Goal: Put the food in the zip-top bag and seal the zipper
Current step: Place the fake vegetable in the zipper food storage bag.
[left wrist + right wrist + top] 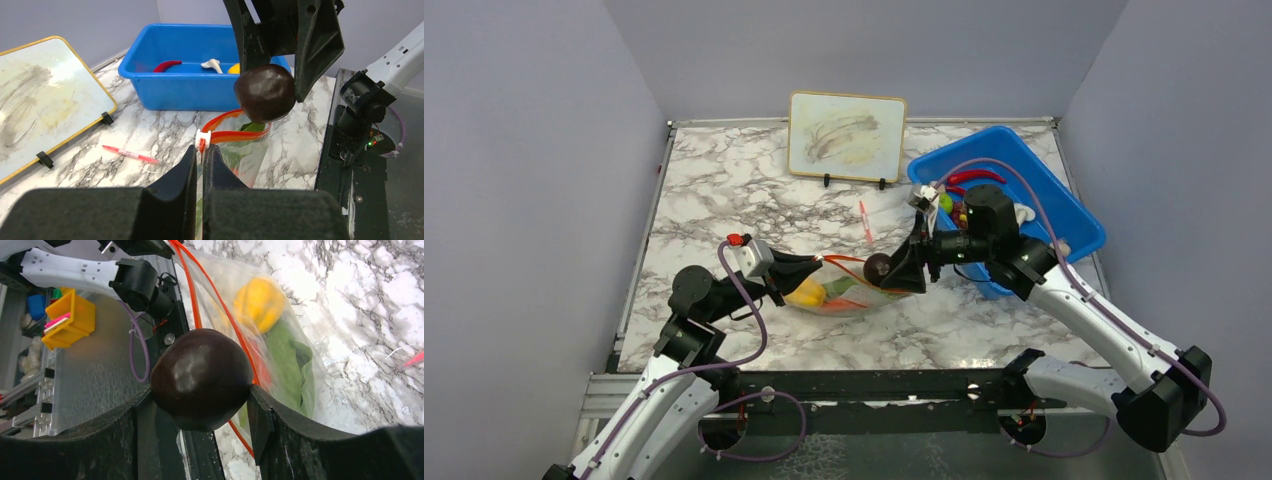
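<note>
Lighting bright and even; focus soft near my lenses.
Soft overhead light, faint shadows on the marble table [724, 190]. Dull sheen on the dark round piece [201, 379]; just left of it the zip-top bag [290, 350] glares and blurs its contents. Below that piece, left wrist view, my left gripper [202, 152] is out of focus.

The dark round piece [202, 377] is smooth and glossy. The zip-top bag [292, 355] is clear, shiny, creased plastic film. The blue bin [175, 92] is smooth moulded plastic. The surface [714, 190] shows a polished marble pattern. The right tool [200, 402] has matt black, faintly grainy fingers [310, 450].
</note>
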`<state>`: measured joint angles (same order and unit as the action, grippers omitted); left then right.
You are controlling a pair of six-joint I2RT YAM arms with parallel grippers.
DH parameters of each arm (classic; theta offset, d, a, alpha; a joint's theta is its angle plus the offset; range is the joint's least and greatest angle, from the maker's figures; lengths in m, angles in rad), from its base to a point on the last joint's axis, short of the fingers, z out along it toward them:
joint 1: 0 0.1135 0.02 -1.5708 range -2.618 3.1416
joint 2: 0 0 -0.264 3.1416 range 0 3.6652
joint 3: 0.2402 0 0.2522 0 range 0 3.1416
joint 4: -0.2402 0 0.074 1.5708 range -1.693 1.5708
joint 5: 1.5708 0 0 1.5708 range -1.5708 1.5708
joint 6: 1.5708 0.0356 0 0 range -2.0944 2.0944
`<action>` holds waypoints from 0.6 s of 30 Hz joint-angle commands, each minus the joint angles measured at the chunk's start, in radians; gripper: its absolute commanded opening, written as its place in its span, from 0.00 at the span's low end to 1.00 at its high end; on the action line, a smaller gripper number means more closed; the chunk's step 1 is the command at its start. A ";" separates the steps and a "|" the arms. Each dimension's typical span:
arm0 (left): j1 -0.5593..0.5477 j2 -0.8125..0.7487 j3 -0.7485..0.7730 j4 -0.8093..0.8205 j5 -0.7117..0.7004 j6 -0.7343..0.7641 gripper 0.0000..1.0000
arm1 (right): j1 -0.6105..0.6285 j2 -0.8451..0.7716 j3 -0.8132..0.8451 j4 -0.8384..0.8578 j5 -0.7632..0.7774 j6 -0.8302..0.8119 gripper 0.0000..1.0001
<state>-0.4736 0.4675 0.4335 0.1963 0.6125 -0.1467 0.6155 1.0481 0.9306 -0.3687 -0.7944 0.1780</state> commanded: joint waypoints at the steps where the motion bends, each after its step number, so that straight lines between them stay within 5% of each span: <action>1: -0.005 -0.005 -0.004 0.006 -0.011 0.000 0.00 | 0.011 0.039 -0.013 0.031 -0.008 -0.015 0.44; 18: -0.005 -0.006 -0.018 0.047 0.049 -0.020 0.00 | 0.039 0.130 0.020 0.027 0.086 0.059 0.47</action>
<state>-0.4736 0.4675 0.4271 0.2024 0.6323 -0.1589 0.6373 1.1675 0.9276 -0.3660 -0.7475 0.2089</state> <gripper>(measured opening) 0.032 0.608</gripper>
